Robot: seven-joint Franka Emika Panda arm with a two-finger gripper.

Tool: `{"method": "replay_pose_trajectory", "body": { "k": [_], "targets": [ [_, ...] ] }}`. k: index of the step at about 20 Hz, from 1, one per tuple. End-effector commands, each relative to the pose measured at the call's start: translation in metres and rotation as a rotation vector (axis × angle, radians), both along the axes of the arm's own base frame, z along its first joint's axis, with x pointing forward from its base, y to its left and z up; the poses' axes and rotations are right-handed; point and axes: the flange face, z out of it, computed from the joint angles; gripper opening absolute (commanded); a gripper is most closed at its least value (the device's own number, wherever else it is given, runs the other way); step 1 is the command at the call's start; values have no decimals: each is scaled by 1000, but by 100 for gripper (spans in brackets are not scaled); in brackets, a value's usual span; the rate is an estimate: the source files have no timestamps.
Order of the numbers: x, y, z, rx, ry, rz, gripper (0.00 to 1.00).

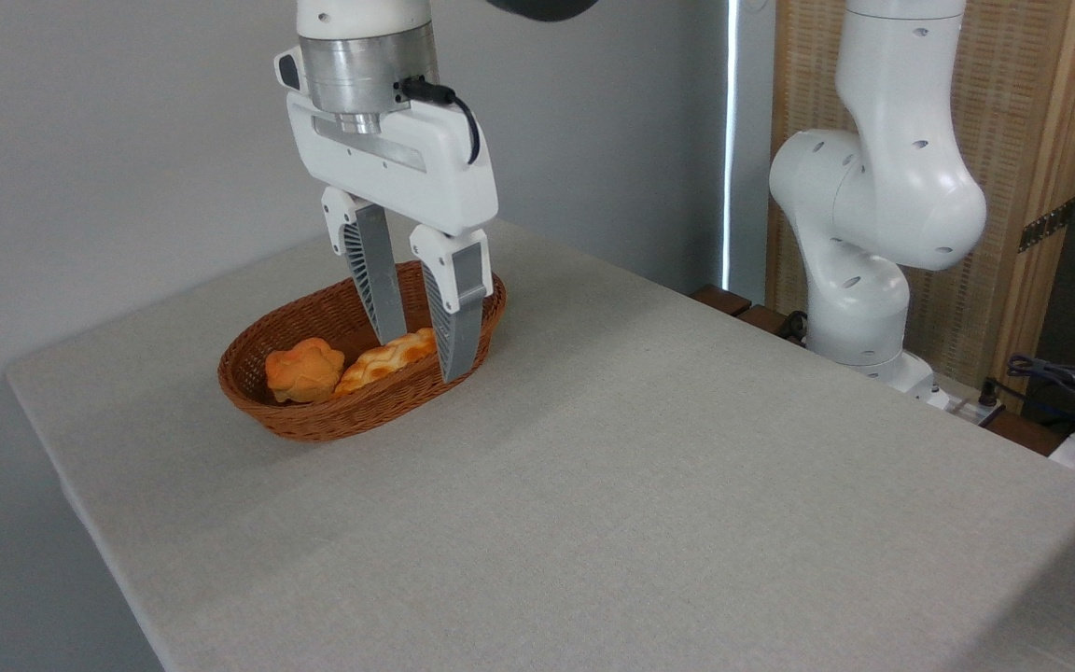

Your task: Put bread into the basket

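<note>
The bread (386,359) lies inside the basket (314,420), just beside a round bun (304,369). The claw (423,359) is spread, its fingers still high above the table. It looks light, and its tapered ends could slip, so mid-length seems the best grip.

Robot lab: white arm base (859,308) beside cloth-covered table (649,467), loose cables (1051,373).

bread (386,360): right end lying hidden behind gripper (424,360) finger | basket (332,417): far rim partly hidden by fingers | arm (883,233): running off top edge | cables (1065,385): cut at right edge
</note>
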Motion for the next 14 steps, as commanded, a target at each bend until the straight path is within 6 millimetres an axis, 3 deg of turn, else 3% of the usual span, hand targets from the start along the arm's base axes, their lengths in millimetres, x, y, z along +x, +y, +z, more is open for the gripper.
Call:
{"method": "replay_pose_trajectory", "body": {
  "k": [1,14],
  "targets": [
    [21,9,18,0,60,1,100],
    [20,6,25,5,49,-25,100]
  ]
}}
